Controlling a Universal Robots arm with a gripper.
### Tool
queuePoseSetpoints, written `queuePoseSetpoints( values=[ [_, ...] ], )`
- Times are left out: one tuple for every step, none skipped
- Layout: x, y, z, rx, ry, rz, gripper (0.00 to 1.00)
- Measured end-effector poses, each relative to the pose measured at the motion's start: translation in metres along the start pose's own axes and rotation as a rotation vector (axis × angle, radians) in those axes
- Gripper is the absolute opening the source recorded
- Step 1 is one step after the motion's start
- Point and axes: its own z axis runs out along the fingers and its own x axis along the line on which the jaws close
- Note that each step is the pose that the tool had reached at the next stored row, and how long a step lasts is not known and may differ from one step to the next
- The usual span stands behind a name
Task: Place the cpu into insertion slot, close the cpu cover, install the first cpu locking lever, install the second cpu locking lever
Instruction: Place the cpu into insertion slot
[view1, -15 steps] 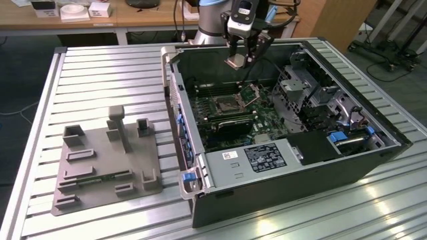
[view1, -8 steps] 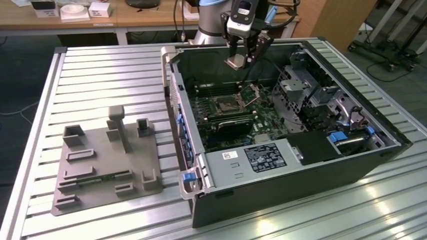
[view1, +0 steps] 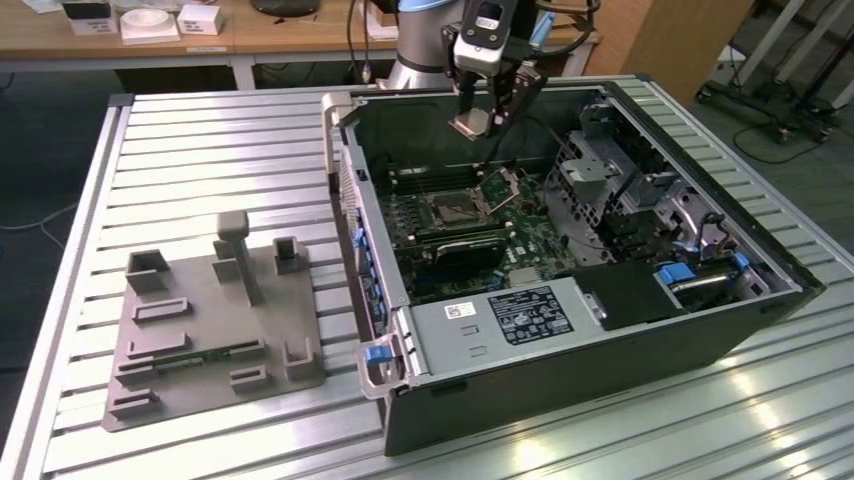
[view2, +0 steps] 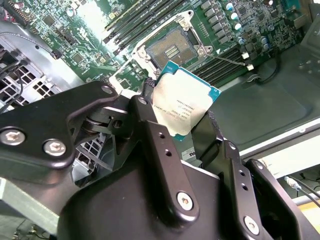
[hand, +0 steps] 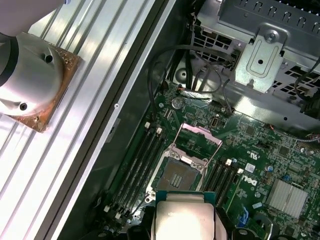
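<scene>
Gripper (view2: 177, 114) pinches the cpu (view2: 182, 100) by opposite edges, over the open insertion slot (view2: 172, 47). Chip looks light, rigid, delicate underneath; edge-hold seems right.

Slatted metal table (view1: 200, 140) bears computer case (view1: 561, 390) (opened) and grey fixture (view1: 200, 345).

Bare insertion slot (hand: 178, 176), raised cpu cover (hand: 201, 132) at its edge.

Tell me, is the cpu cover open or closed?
Open. The cpu cover stands tilted up on its hinge, the insertion slot lies bare, and the gripper holds the cpu.
</scene>
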Motion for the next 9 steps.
queuePoseSetpoints(
  values=[
    [0.0,0.0,0.0005,-0.0003,0.0001,0.001,0.55],
    [0.0001,0.0,0.001,-0.0003,-0.0003,0.005,0.55],
    [0.0002,-0.0001,0.002,-0.0003,-0.0009,0.011,0.55],
    [0.0003,-0.0002,0.0032,-0.0005,-0.0016,0.018,0.55],
    [0.0003,-0.0003,0.0048,-0.0007,-0.0026,0.03,0.55],
    [0.0003,-0.0004,0.0064,-0.0011,-0.0041,0.047,0.55],
    [0.0003,-0.0005,0.0079,-0.0013,-0.0058,0.065,0.55],
    [0.0002,-0.0007,0.0097,-0.0016,-0.0076,0.085,0.55],
    [0.0002,-0.0008,0.0115,-0.002,-0.0092,0.102,0.55]
  ],
)
